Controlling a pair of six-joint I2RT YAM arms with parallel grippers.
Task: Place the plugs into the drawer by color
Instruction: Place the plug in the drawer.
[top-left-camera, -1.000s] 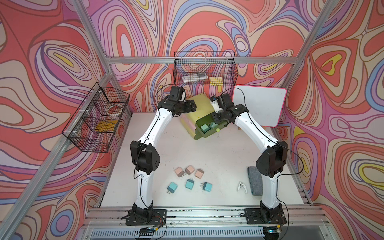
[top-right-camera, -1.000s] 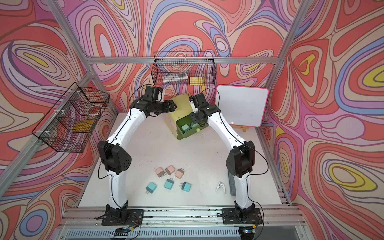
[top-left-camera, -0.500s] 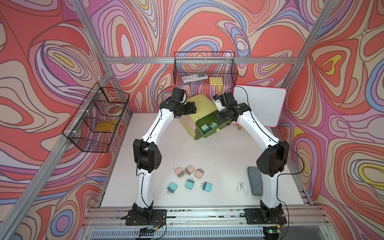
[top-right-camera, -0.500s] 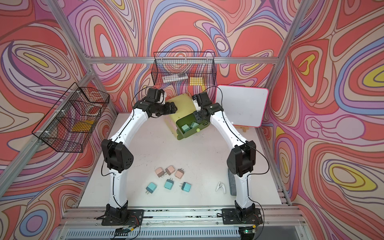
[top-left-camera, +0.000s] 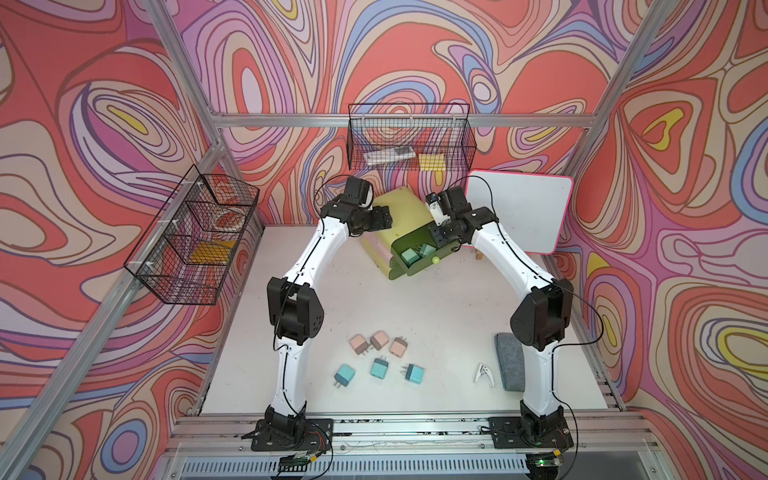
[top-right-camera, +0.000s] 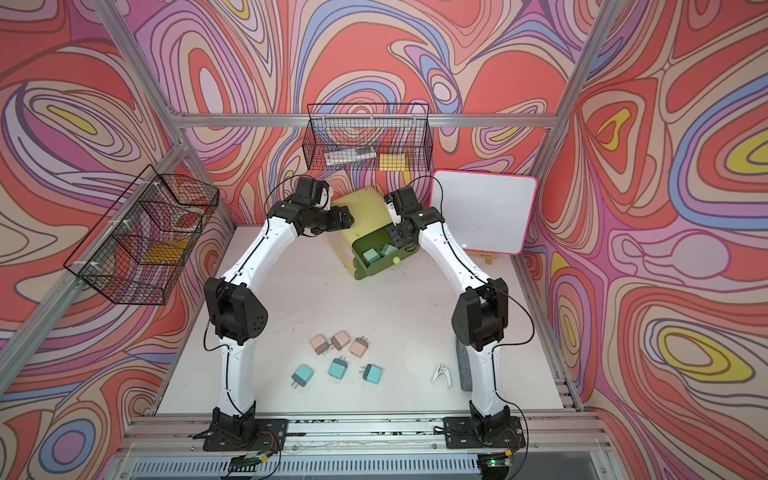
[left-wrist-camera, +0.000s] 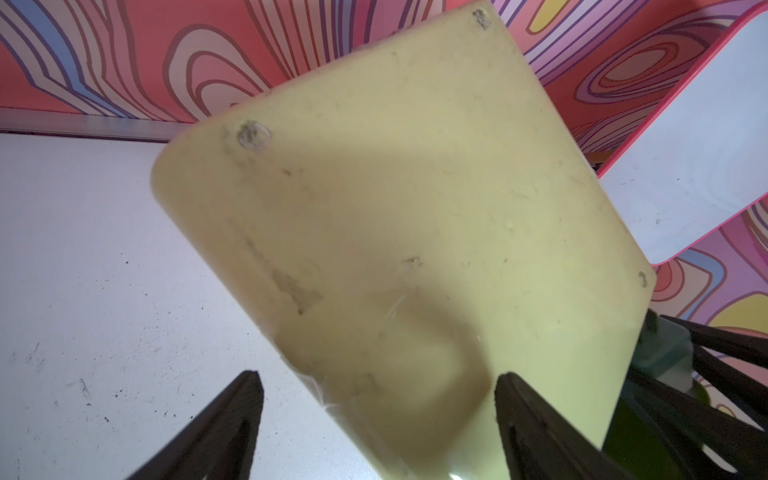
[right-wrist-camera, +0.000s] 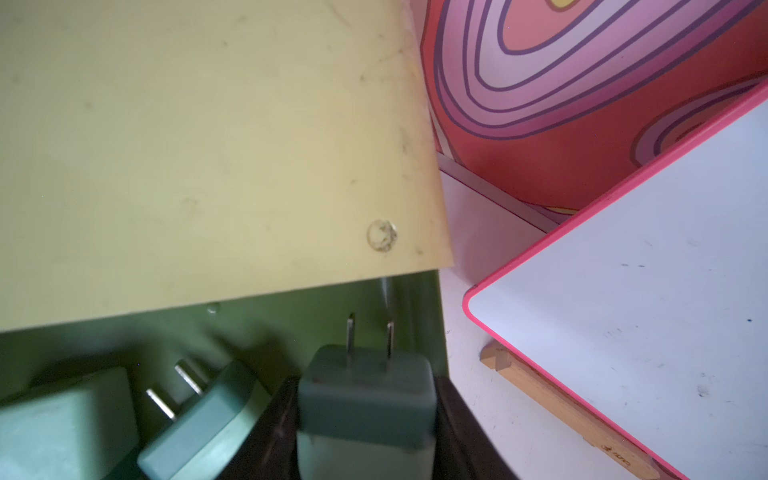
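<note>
Nine plugs are counted in all. Three pink plugs (top-left-camera: 358, 343) (top-left-camera: 379, 340) (top-left-camera: 399, 347) are laid in a short row on the table (top-left-camera: 436, 316) near its front. Three teal plugs (top-left-camera: 344, 374) (top-left-camera: 379, 368) (top-left-camera: 414, 372) are spread in a second row just in front of them.

The three green plugs are seen together only in the right wrist view, at the one drawer (top-left-camera: 415, 269) that is pulled out of the chest (top-left-camera: 401, 203) at the back of the table. Two (right-wrist-camera: 62, 428) (right-wrist-camera: 199, 415) lie on the drawer's floor. The third (right-wrist-camera: 365, 374) is pinched by the right gripper (right-wrist-camera: 365, 399) over the drawer's inside, prongs pointed toward the chest — the jaws are narrowed onto its two sides. In both top views only two green plugs can be made out in the drawer. One pale knob (top-left-camera: 435, 260) is carried on the drawer's front.

The left gripper (left-wrist-camera: 378, 382) is set at the chest's pale top with its jaws moderately apart and nothing clamped between them — one finger is seen beyond the chest's edge, over the table, the other over the top panel. Whether the chest is touched cannot be told.

Also counted: two wire baskets (top-left-camera: 409, 141) (top-left-camera: 195, 245) on the walls, one whiteboard (top-left-camera: 517, 212), one white clip (top-left-camera: 482, 371) and one grey pad (top-left-camera: 509, 361).
</note>
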